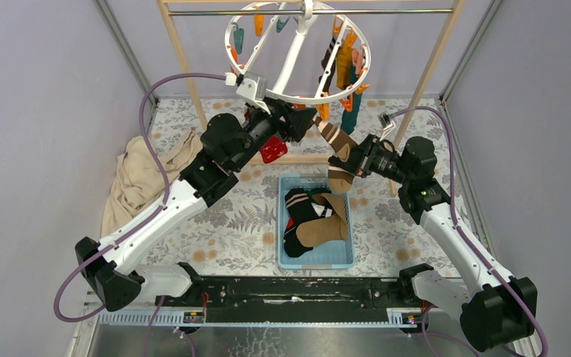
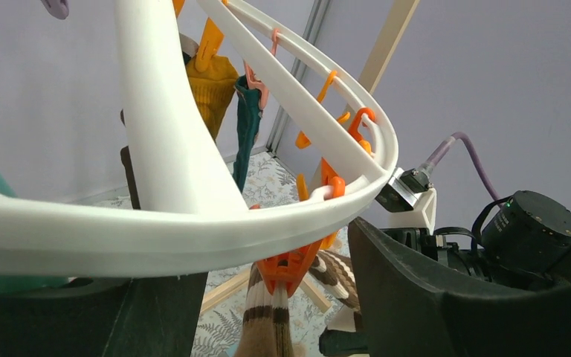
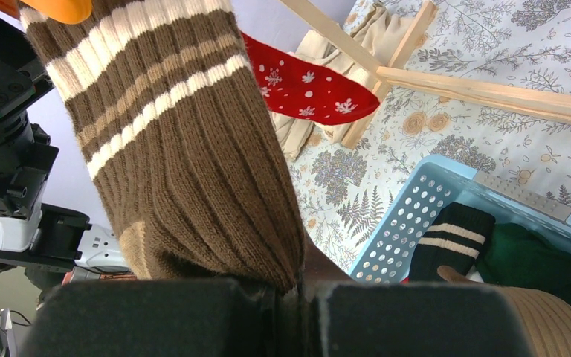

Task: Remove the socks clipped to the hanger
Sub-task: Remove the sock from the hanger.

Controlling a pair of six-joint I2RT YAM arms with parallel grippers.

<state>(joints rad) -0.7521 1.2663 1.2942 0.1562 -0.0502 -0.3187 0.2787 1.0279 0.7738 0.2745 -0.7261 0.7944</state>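
Right wrist view, nearest first: the right gripper (image 3: 297,294) has its jaws pressed together on the foot end of a brown ribbed sock with cream stripes (image 3: 186,171). The sock's long axis runs from the jaws straight up to its cuff, where an orange plastic clip (image 3: 52,9) bites it. Just under this arm a light-blue perforated plastic basket (image 3: 405,223) sits on the floral-patterned desk (image 1: 223,223), already holding dropped brown and black striped socks (image 1: 312,223).

Seen from above, the sock slants from the right jaws up and leftward to the near rim of the round white plastic hanger (image 1: 297,44). The left gripper (image 1: 297,119) is at that same rim. In its own camera its jaws stand well apart and the ring's edge crosses over them. Whether they touch the plastic cannot be told.

The right arm already has the sock, so the coming pull probably follows its length, away from the clip and down toward the basket, with the left arm placed to steady the ring.

Farther off, mustard, teal and dark hanging socks (image 1: 342,67) remain clipped on the far right side of the ring, under the wooden rack frame (image 1: 182,52).
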